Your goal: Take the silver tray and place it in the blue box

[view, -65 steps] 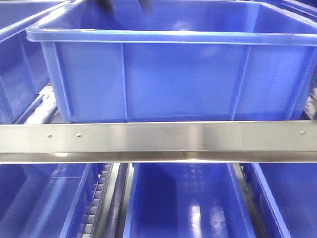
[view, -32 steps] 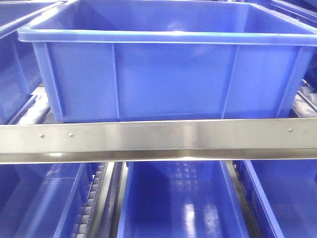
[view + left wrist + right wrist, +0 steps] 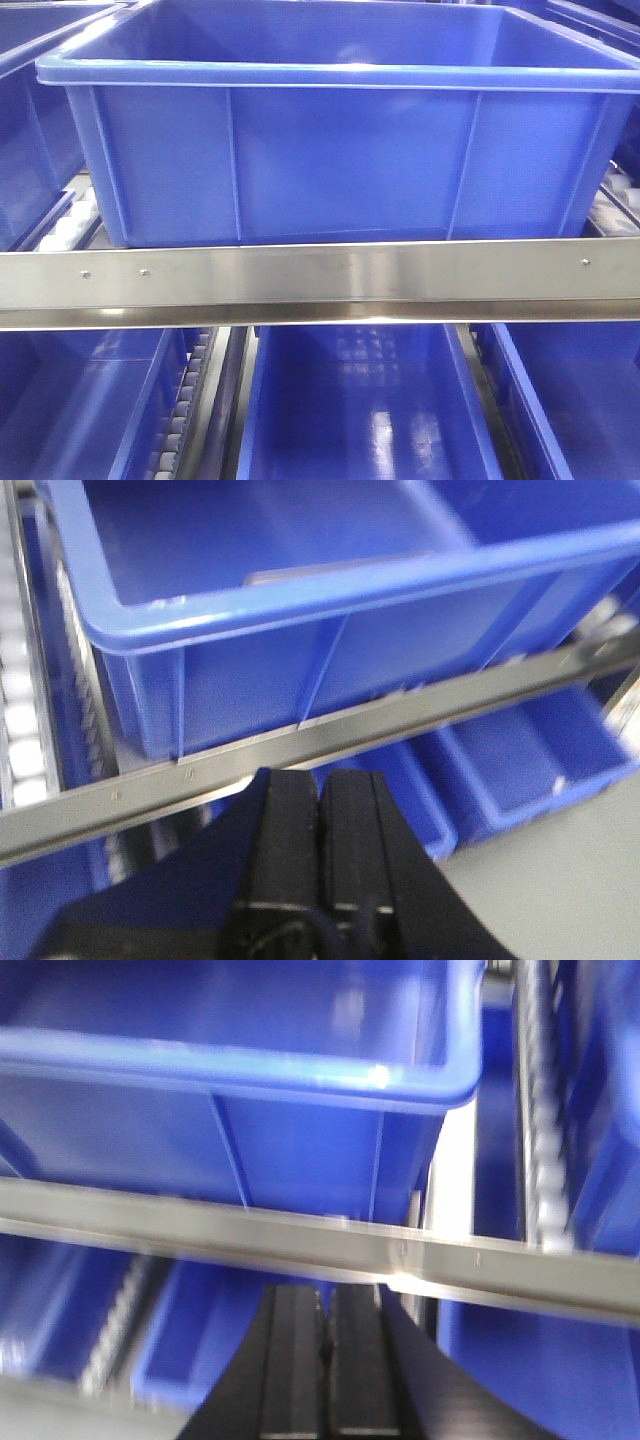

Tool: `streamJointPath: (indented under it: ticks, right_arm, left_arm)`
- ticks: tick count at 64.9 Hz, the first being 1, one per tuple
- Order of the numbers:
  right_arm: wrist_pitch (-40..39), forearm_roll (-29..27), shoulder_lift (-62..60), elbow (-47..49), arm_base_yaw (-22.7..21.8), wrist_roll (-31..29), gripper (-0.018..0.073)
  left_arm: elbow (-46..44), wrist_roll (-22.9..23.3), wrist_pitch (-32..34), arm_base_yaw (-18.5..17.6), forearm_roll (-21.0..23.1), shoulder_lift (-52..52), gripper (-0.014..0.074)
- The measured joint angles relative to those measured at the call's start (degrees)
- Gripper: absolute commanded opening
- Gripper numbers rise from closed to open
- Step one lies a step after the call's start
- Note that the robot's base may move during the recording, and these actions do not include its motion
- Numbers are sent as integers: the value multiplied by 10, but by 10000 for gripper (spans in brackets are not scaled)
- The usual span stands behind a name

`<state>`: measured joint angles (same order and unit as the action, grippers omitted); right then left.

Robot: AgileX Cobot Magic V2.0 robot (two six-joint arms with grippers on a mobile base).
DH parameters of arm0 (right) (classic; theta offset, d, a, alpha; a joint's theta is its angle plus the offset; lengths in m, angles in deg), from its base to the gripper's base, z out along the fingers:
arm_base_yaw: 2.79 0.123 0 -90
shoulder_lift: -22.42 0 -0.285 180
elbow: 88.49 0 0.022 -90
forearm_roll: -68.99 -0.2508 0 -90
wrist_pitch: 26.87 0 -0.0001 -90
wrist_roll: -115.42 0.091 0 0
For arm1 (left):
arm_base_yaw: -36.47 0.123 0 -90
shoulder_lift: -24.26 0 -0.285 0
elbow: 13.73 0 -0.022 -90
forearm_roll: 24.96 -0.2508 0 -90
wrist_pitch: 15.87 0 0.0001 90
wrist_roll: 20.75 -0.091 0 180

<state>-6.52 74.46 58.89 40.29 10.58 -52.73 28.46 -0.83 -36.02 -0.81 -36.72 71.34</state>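
Shelf rail (image 3: 320, 278) fronted blue box (image 3: 330, 160); silver tray (image 3: 340, 568) inside, beyond both clenched, empty grippers: left (image 3: 320, 800), right (image 3: 322, 1335).

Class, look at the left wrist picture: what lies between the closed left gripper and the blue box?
A steel rail crosses between the left gripper and the blue box, running along the box's foot. The left wrist view shows this.
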Motion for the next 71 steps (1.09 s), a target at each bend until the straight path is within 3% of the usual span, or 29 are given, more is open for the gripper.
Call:
streamJointPath:
  ticks: [16, 57, 65, 71]
  right_arm:
    - [-7, 0, -143, -12, 0, -2, 49]
    - [-2, 0, -151, -12, 0, -2, 49]
    - [-2, 0, -151, -12, 0, -2, 49]
    - [-1, 0, -151, -12, 0, -2, 49]
  left_arm:
    - [16, 0, 9, 0, -2, -118, -96]
    - [21, -4, 9, 1, -4, -130, -97]
    - [45, -50, 13, 41, 20, -158, -96]
    - [92, -99, 29, 107, 60, -209, -96]
